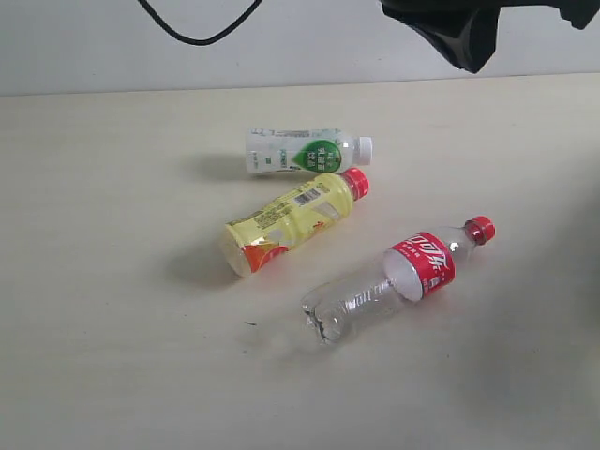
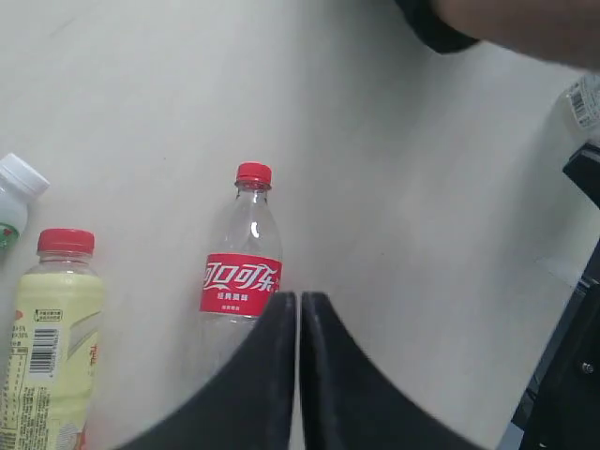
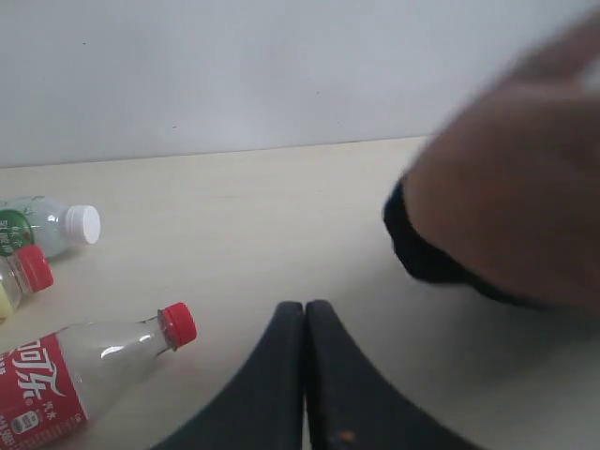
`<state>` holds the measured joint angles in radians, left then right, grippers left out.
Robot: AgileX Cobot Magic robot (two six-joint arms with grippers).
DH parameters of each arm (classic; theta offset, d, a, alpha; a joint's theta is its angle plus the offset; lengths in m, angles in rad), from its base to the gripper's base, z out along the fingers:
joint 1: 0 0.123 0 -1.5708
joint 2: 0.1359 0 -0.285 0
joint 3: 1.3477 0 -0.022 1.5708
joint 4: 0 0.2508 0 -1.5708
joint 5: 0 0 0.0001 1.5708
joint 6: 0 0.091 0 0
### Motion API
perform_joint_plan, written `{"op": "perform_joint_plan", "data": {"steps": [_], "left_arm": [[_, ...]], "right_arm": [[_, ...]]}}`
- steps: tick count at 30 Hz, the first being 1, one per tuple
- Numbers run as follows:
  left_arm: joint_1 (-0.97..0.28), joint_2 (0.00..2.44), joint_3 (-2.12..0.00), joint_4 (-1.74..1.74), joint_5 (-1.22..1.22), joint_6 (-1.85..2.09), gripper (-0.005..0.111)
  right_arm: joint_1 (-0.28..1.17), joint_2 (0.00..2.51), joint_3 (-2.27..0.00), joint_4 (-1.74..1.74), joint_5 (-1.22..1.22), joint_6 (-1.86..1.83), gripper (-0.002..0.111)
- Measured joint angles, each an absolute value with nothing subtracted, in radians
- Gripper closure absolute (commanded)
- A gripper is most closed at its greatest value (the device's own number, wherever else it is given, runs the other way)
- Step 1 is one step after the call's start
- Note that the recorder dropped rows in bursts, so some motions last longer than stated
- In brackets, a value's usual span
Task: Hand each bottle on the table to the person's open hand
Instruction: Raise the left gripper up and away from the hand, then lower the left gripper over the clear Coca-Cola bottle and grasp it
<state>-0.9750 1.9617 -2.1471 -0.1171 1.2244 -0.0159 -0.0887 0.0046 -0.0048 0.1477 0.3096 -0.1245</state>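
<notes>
Three bottles lie on their sides on the beige table. The white-and-green one with the white cap is farthest back. The yellow one with a red cap lies in front of it. The clear red-labelled one is nearest. My left gripper is shut and empty, above the red-labelled bottle. My right gripper is shut and empty over bare table, beside that bottle's red cap. A person's blurred hand hovers close by. A barcoded white label shows at the frame's edge.
A dark piece of an arm hangs at the top right of the exterior view. A black cable loops against the pale back wall. Dark arm structure fills one edge of the left wrist view.
</notes>
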Motion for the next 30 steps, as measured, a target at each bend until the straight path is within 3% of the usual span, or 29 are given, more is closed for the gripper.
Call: {"op": "perform_joint_plan", "data": {"steps": [12,26,30], "left_arm": [[-0.976,1.962,-2.145,-0.120,1.224,-0.014,0.106],[-0.977,2.037,-1.918,-0.038,1.225,0.072,0.105],[-0.977,2.092,-1.912,-0.032,1.223,0.090,0.088]], "right_arm": [[-0.089,0.005,-0.005,0.148,0.310,-0.124,0.108],[-0.089,0.005,-0.005,0.148,0.310,-0.124,0.108],[-0.089,0.005,-0.005,0.148,0.310,-0.124,0.108]]}}
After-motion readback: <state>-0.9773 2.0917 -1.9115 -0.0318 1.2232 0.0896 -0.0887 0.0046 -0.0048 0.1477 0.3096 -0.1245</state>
